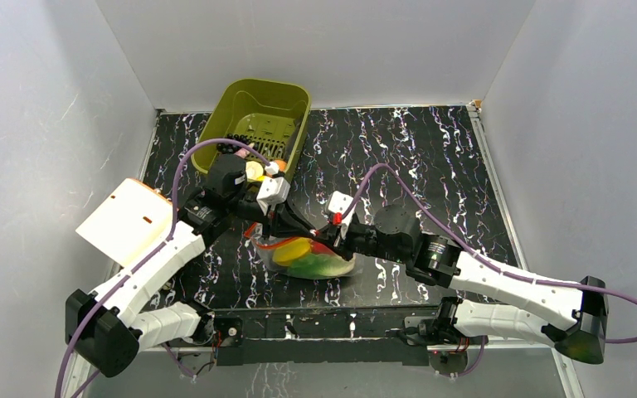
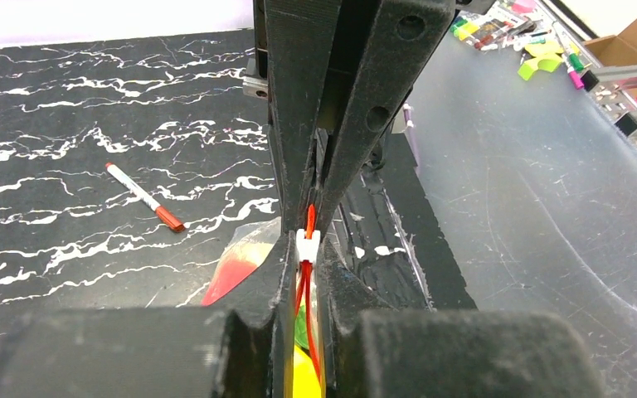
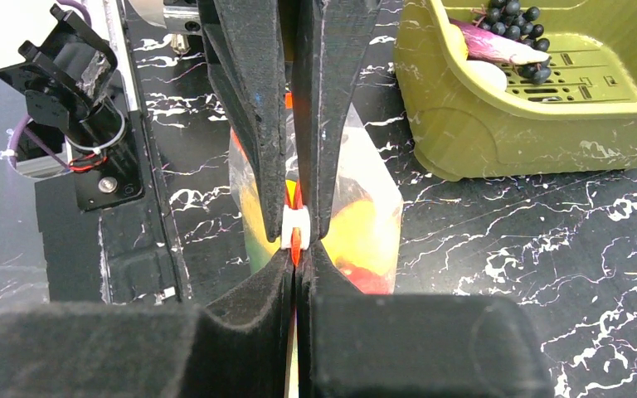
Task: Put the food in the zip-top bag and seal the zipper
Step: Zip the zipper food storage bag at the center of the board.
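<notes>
Though one bin (image 1: pixel 299 108) at the table's far edge, left of middle, holds a few loose pieces, sealing looks to be the step in hand. One left gripper (image 2: pixel 305 257) is pinched tight on the zipper (image 2: pixel 310 214). One bag (image 3: pixel 373 224) lies by the middle of the near edge, with food (image 1: pixel 311 259) inside: at least three pieces, yellow, green and red. One right gripper (image 3: pixel 297 257) clamps the same strip, tip to tip, with one white slider (image 2: pixel 308 241) between. Next, I'd judge, the seal wants running along the strip. One pen (image 2: pixel 145 197) lies nearby.

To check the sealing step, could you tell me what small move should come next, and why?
Probably draw the left hand along the zipper while the right hand holds: both pinch it beside the white slider, with food inside the bag.
</notes>
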You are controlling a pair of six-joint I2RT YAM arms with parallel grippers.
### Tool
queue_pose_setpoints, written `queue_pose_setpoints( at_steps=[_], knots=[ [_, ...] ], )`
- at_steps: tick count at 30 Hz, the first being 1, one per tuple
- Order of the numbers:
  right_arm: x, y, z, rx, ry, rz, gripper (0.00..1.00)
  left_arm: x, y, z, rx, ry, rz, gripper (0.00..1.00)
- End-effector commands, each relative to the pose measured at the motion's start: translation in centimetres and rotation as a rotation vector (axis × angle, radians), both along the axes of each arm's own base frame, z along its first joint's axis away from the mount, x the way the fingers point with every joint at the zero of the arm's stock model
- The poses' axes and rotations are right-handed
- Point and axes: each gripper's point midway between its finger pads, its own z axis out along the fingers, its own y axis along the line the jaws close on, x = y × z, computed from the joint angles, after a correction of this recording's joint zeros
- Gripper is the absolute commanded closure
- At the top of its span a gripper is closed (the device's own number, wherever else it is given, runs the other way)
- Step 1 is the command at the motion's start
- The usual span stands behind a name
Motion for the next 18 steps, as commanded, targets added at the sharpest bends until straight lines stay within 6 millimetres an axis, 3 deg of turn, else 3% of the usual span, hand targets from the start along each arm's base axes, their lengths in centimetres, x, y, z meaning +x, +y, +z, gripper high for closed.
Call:
queue_pose_setpoints(
  at_steps=[1, 18],
  knots=[
    [0.4, 0.2, 6.3, 0.177, -0.096, -0.018, 1.00, -0.7, 0.5, 0.1, 0.025, -0.049, -0.027, 1.00],
    [0.2, -1.1, 7.3, 0.212, -0.127, -0.035, 1.00, -0.5, 1.3, -1.2, 0.111, -0.061, 0.014, 1.00]
  ],
)
